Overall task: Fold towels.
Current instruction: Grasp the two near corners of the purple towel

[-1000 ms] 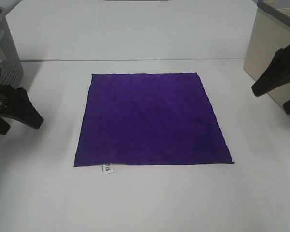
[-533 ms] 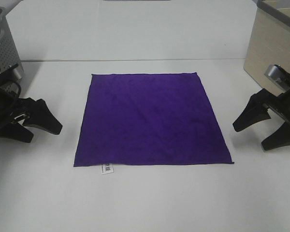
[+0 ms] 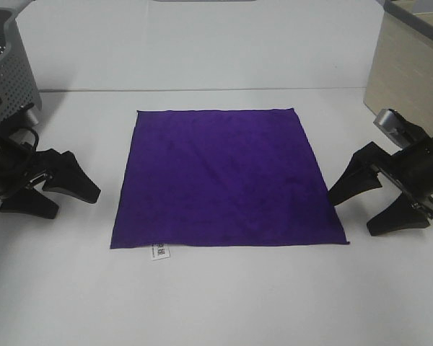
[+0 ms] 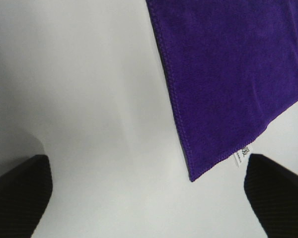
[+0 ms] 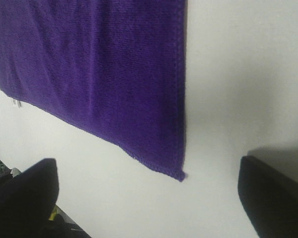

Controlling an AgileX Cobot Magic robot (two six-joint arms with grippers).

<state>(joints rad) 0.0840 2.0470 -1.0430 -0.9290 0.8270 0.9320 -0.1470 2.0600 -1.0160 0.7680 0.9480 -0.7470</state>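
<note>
Towel (image 3: 227,176) is lying flat and fully spread in the middle of the white table (image 3: 224,303). Nothing looks folded yet, and its little white tag (image 3: 159,251) pokes out of the near edge by the left corner. It sits right between the two arms, with the left gripper (image 3: 77,202) off its left side and the right gripper (image 3: 350,216) off its right. Both are spread wide, holding nothing, and pointing inward at the cloth. It's square, so there's no real long axis to worry about. What matters, I reckon, is that each gripper lines up with the near corner on its own side, and both wrist views show that corner between the fingers. The right one is closer, its upper finger almost at the towel's edge, while the left has a clear strip of bare table to cross.
</note>
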